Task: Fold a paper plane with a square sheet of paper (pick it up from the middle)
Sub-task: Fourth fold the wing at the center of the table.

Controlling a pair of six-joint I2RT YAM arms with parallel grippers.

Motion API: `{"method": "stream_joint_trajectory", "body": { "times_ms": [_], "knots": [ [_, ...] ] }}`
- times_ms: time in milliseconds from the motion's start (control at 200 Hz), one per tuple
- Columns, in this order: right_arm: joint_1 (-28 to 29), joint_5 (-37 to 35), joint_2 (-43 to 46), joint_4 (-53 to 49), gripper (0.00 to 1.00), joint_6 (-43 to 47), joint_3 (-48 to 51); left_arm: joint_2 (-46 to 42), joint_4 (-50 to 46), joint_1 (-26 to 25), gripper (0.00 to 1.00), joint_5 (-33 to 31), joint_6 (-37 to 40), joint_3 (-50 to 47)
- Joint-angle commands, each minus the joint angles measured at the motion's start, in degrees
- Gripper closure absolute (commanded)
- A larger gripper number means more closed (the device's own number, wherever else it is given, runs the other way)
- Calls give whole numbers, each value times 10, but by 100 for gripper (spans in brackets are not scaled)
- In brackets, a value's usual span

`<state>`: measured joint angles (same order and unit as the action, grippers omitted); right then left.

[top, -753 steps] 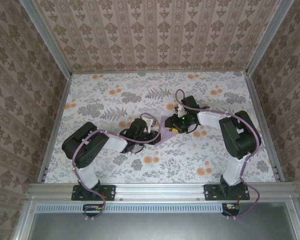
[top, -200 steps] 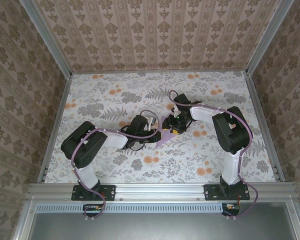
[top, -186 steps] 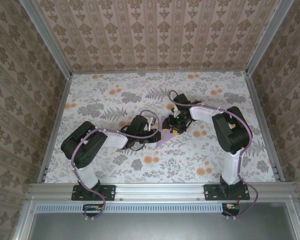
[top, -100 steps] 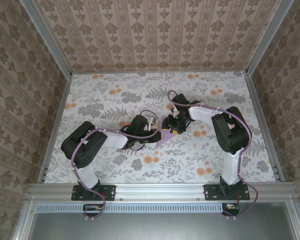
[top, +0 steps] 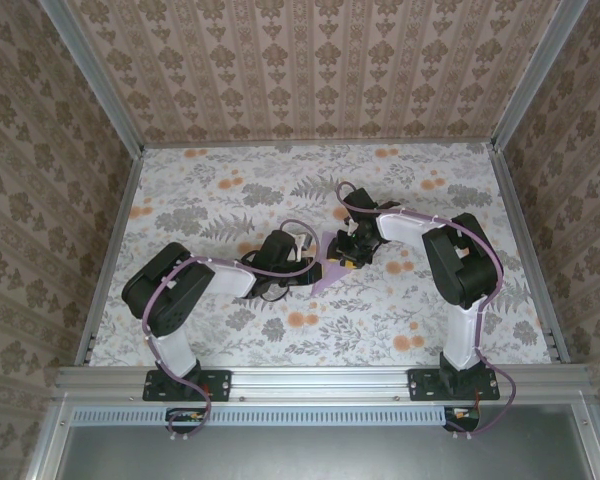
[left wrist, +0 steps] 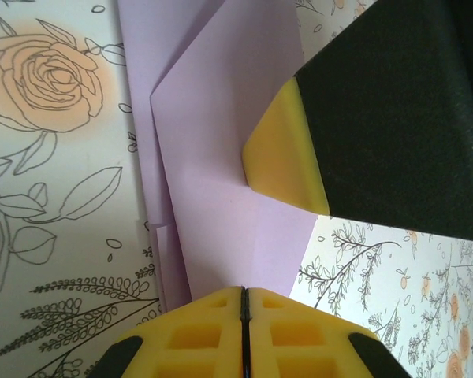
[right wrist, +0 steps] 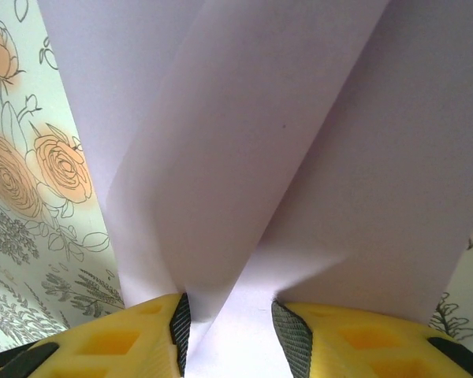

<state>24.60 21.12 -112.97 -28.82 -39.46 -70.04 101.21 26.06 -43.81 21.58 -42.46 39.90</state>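
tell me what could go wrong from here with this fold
1. The right gripper has its jaws apart around a raised ridge in the square sheet of paper. Closing there could set a crease off-line or crumple the sheet.
2. The left gripper, shut, sits at the sheet's near edge. If the right gripper tugs the ridge, the sheet may slide out of line or tear.

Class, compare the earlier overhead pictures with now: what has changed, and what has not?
The right claw came down onto the lilac paper; its jaws now straddle a raised fold. The left claw, shut, stayed in place, as did the paper.
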Motion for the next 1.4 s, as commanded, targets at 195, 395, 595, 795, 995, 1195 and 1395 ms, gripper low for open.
{"method": "stream_joint_trajectory", "body": {
  "times_ms": [195, 395, 595, 795, 995, 1195, 1395],
  "knots": [
    [-1, -149, -100, -65, 55, -15, 51, 3, -15, 4, 91, -18, 8, 9],
    [1, -153, -108, -66, 55, -17, 49, 5, -16, 4, 91, -21, 8, 9],
    [2, -155, -113, -67, 55, -19, 47, 9, -20, 5, 91, -21, 8, 11],
    [5, -154, -122, -73, 55, -14, 40, 13, -22, 4, 92, -23, 6, 9],
    [6, -157, -126, -74, 55, -17, 41, 18, -29, 4, 92, -21, 7, 11],
    [9, -156, -128, -74, 55, -20, 41, 23, -52, 2, 93, -23, 6, 15],
    [9, -138, -98, -80, 55, -19, 33, 20, -107, -1, 97, -34, 12, 22]
  ]
}}
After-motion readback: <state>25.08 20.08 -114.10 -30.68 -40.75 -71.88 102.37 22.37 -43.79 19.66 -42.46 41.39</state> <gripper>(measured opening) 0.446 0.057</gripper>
